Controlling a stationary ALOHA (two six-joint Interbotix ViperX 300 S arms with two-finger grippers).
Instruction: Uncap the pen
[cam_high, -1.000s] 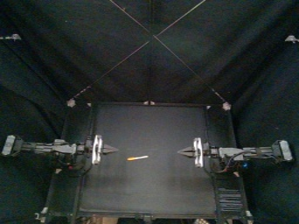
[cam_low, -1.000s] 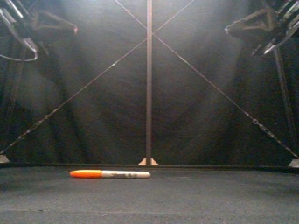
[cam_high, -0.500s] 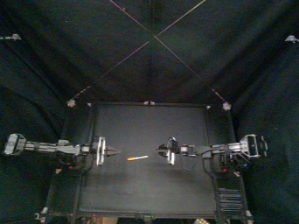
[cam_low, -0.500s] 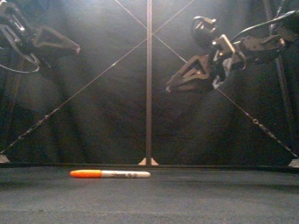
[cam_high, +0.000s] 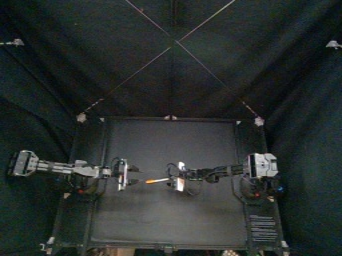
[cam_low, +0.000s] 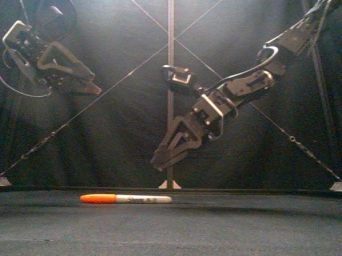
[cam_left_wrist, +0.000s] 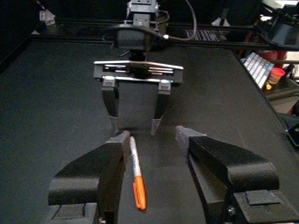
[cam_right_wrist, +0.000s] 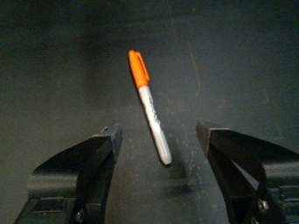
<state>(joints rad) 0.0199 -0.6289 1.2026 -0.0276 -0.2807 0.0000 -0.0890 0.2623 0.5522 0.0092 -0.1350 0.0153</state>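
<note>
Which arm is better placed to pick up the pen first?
Right. The right gripper hangs lower, tilted down toward the pen, and its open fingers frame the pen in its wrist view. The left gripper is open too but sits higher, off to the side.

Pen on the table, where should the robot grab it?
Grab the white barrel at a slant from above with the right end effector, jaws across it: the pen lies flat. That leaves the orange cap for the left end effector.
</note>
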